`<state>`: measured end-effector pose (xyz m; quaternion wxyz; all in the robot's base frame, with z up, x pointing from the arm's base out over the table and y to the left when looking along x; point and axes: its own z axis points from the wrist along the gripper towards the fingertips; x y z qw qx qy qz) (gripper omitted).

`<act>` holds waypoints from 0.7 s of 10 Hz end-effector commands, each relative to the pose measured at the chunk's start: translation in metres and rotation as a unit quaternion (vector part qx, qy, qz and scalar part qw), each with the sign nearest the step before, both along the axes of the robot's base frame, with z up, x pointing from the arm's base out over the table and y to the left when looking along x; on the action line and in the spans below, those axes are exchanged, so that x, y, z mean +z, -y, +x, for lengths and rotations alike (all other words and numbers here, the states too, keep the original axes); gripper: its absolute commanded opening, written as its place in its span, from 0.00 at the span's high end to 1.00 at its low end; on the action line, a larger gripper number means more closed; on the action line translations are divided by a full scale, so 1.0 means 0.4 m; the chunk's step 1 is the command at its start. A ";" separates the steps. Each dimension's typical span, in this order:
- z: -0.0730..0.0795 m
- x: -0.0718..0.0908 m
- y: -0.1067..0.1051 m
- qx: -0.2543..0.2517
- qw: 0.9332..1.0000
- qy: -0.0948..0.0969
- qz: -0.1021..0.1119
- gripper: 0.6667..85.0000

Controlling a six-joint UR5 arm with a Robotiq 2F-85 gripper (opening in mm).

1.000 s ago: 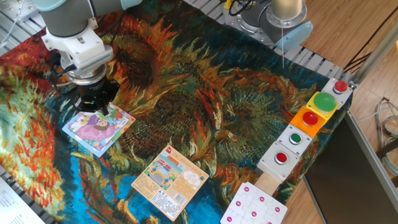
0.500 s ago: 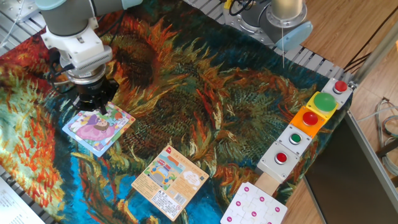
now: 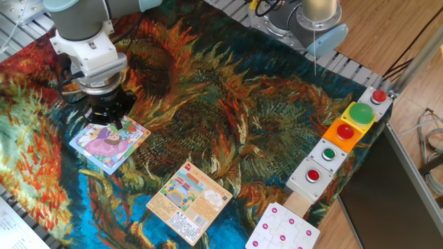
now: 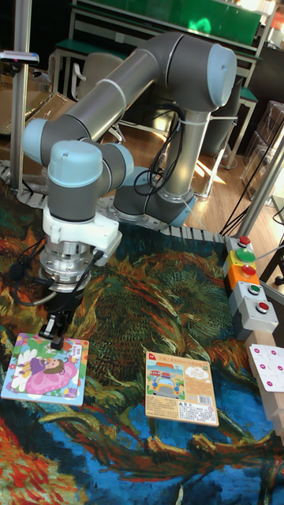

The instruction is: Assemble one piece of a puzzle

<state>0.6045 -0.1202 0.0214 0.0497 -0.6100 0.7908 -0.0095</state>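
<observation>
The puzzle [image 3: 105,145] [image 4: 43,369] lies flat on the sunflower cloth at the left: a square with a pink-purple figure and a light-blue rim. My gripper [image 3: 115,122] [image 4: 57,341] points straight down with its dark fingertips at the puzzle's far edge, touching it or just above it. The fingers stand close together. A pale whitish-green patch [image 3: 129,127] shows in the puzzle right beside the fingertips. I cannot tell the piece apart from the rest of the picture there, nor whether the fingers hold it.
An orange printed card [image 3: 188,201] [image 4: 180,387] lies in front of the puzzle to the right. A white board with pink dots [image 3: 284,230] sits at the near right. A row of button boxes [image 3: 342,131] [image 4: 246,284] lines the right edge.
The gripper and wrist have hardly moved along the puzzle's far edge. The puzzle and card have not moved.
</observation>
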 end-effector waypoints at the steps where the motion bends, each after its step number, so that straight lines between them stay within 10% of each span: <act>1: -0.011 -0.009 -0.006 -0.011 1.000 0.006 0.007 0.99; 7: -0.022 -0.025 0.000 -0.009 1.000 0.014 0.005 0.99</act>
